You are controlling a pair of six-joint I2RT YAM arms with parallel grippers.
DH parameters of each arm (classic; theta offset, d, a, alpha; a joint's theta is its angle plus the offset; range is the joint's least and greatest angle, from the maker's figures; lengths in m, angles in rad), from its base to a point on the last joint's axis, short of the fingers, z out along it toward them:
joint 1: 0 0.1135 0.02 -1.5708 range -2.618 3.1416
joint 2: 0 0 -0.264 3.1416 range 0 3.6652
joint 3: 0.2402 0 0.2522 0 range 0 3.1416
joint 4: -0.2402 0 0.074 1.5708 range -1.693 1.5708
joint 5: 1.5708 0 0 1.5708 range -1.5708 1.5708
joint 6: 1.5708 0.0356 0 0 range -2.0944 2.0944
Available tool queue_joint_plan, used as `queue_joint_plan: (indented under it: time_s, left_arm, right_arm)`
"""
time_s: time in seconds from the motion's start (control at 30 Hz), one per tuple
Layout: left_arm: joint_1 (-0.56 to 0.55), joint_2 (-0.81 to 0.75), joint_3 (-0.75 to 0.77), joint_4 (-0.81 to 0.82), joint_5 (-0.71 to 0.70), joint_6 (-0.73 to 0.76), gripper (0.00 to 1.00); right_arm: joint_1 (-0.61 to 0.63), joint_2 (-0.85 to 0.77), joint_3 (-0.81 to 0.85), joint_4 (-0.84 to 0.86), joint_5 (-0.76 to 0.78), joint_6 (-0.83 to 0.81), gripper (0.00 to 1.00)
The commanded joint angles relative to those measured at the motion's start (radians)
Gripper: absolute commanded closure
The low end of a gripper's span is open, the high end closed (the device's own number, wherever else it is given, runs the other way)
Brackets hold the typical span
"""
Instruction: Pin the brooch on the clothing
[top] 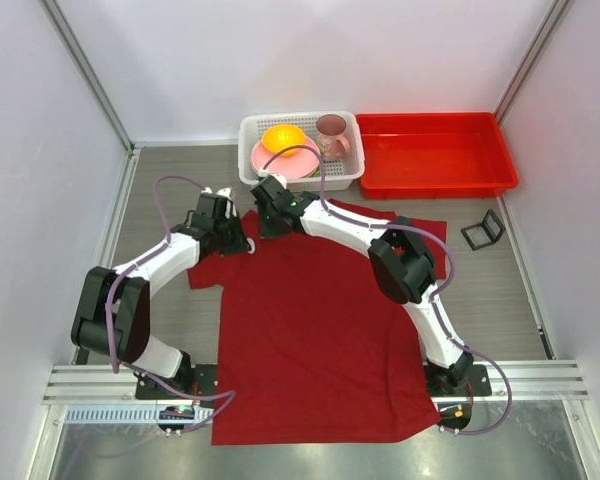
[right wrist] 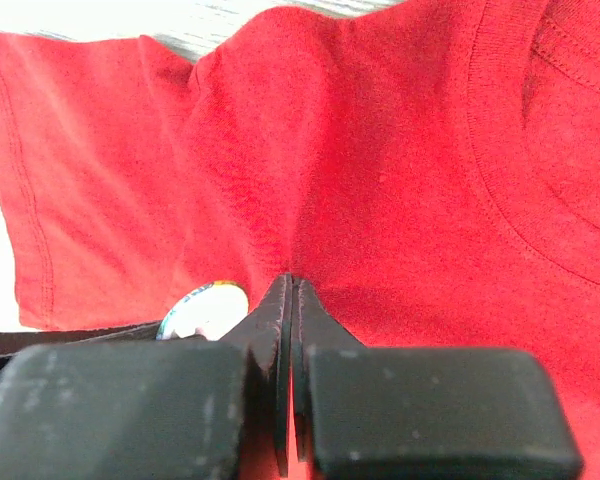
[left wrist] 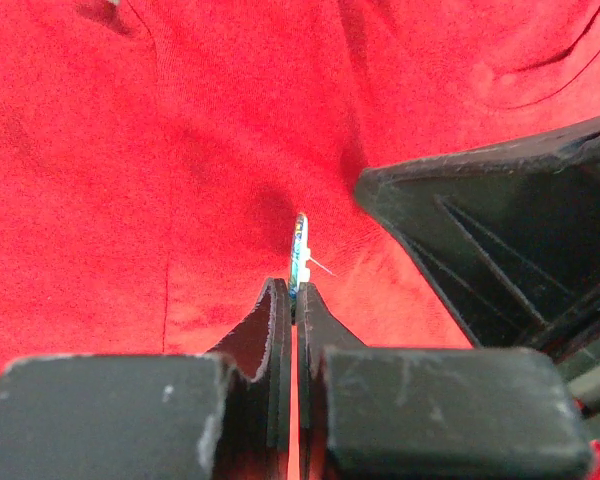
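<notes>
The clothing (top: pixel 310 330), a dark red T-shirt, lies flat with its collar at the far end. At its left shoulder both grippers meet. My left gripper (left wrist: pixel 293 288) is shut on the brooch (left wrist: pixel 299 250), held edge-on just above the cloth (left wrist: pixel 180 150) with its thin pin sticking out to the right. In the right wrist view the brooch (right wrist: pixel 208 308) shows its pale round face just left of my right gripper (right wrist: pixel 292 282), which is shut on a raised fold of the shirt (right wrist: pixel 380 150). From above, the brooch shows between the left gripper (top: pixel 242 243) and right gripper (top: pixel 265 228).
A white basket (top: pixel 248 135) at the back holds an orange bowl (top: pixel 283 137), a pink plate and a pink cup (top: pixel 331 133). A red tray (top: pixel 435 155) stands to its right. A small black frame (top: pixel 483 231) sits right of the shirt.
</notes>
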Motion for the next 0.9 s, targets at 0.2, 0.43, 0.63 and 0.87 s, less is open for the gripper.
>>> queue_joint_plan:
  time_s: [0.2,0.43,0.63,0.87]
  left_arm:
    - [-0.025,0.043,0.072,0.032,-0.080,0.007,1.00]
    - [-0.033,0.074,0.083,0.025,-0.111,0.011,1.00]
    - [-0.037,0.101,0.104,0.019,-0.125,0.011,1.00]
    - [-0.042,0.112,0.112,0.013,-0.131,0.010,1.00]
  right_arm:
    - [-0.008,-0.094,-0.021,0.060,-0.078,0.042,0.99]
    - [-0.011,-0.106,-0.023,0.068,-0.084,0.047,0.99]
    - [-0.011,-0.119,-0.032,0.074,-0.095,0.064,0.99]
    - [-0.011,-0.116,-0.028,0.079,-0.130,0.064,0.99]
